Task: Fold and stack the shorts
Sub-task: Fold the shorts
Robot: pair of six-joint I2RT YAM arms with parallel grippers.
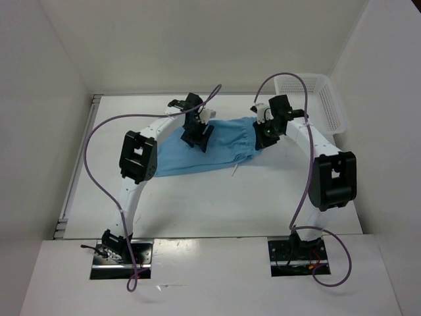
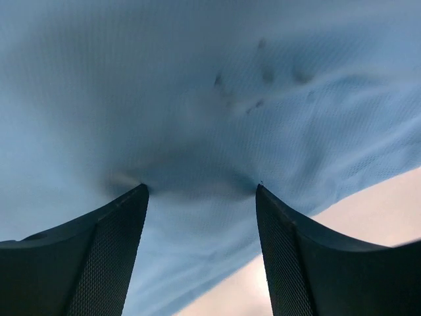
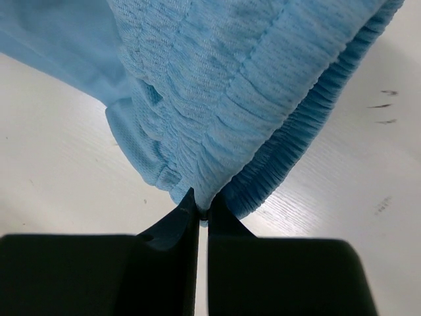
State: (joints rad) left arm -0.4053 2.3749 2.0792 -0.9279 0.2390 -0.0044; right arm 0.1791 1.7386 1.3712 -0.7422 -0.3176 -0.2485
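The light blue shorts point(image 1: 217, 153) lie spread across the middle of the table, waistband to the right. My left gripper point(image 1: 196, 138) is open, and its two black fingertips point(image 2: 138, 197) hover just over the middle of the shorts, with cloth visible between them. My right gripper point(image 1: 266, 135) is shut on the gathered elastic waistband point(image 3: 250, 85), pinching a fold of it right at the fingertips point(image 3: 204, 204). A short white piece of drawstring point(image 1: 235, 172) pokes out under the near edge.
A white mesh basket point(image 1: 322, 99) stands at the back right corner against the wall. White walls close in the table point(image 1: 217, 210) on the left, back and right. Purple cables loop above both arms.
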